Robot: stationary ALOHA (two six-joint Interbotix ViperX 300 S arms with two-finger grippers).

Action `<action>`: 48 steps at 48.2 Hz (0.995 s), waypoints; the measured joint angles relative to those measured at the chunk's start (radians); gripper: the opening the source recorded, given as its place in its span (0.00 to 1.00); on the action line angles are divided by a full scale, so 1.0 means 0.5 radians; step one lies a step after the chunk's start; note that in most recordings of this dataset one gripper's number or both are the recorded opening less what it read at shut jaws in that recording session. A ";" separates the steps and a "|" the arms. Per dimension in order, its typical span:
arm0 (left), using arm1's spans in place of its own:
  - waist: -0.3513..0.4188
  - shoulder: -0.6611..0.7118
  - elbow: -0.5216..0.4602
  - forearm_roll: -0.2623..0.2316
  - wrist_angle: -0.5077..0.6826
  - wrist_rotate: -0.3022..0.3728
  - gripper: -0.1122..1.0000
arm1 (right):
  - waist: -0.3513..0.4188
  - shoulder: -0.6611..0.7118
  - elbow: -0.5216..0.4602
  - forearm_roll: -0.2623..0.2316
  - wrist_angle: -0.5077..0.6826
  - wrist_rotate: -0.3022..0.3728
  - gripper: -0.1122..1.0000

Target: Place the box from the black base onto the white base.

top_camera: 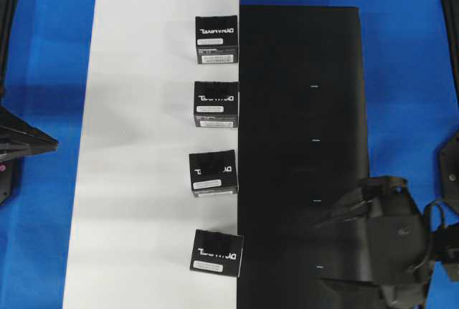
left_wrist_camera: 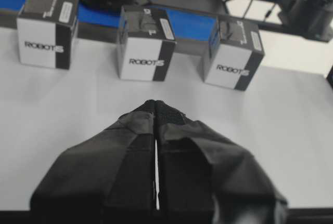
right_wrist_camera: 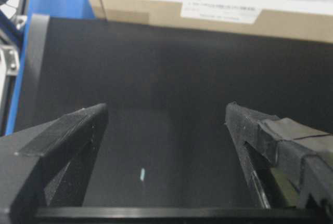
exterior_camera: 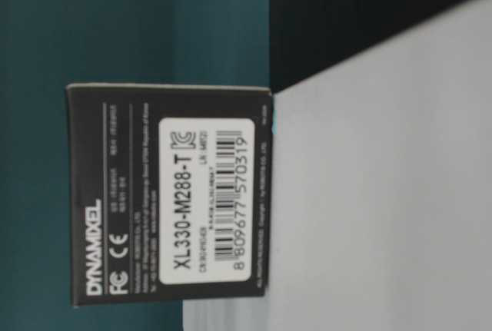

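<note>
Several look-alike black boxes stand in a row on the white base [top_camera: 143, 144], along its right edge; the nearest box [top_camera: 216, 252] is at the front. No box shows on the black base [top_camera: 301, 108], only tiny white marks. My right gripper [top_camera: 337, 212] hovers over the black base's front part, open, with nothing between its fingers [right_wrist_camera: 166, 108]. My left gripper [top_camera: 50, 144] rests at the left of the white base, shut and empty [left_wrist_camera: 156, 103], facing three boxes [left_wrist_camera: 145, 42]. The table-level view shows one box's label side [exterior_camera: 169, 193] close up.
The blue tabletop [top_camera: 409, 72] surrounds both sheets. Dark arm frames stand at the table's far left [top_camera: 7, 22] and far right [top_camera: 452, 173]. The white base's raised edge [right_wrist_camera: 208, 11] crosses the top of the right wrist view.
</note>
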State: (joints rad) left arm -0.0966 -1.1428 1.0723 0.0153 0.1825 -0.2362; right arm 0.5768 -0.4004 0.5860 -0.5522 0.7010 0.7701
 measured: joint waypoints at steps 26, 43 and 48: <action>0.000 0.003 -0.003 0.000 0.064 -0.077 0.07 | 0.003 -0.454 0.307 0.000 -0.052 0.003 0.99; 0.000 0.003 0.000 0.000 0.071 -0.052 0.07 | 0.003 -0.657 0.460 0.006 -0.049 0.003 0.99; 0.000 0.003 -0.003 0.000 0.071 -0.055 0.07 | 0.000 -0.715 0.497 0.006 -0.049 0.003 0.99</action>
State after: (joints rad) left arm -0.0966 -1.1413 1.0707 0.0153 0.2178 -0.2638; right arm 0.5768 -0.7578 0.8345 -0.5492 0.6765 0.7716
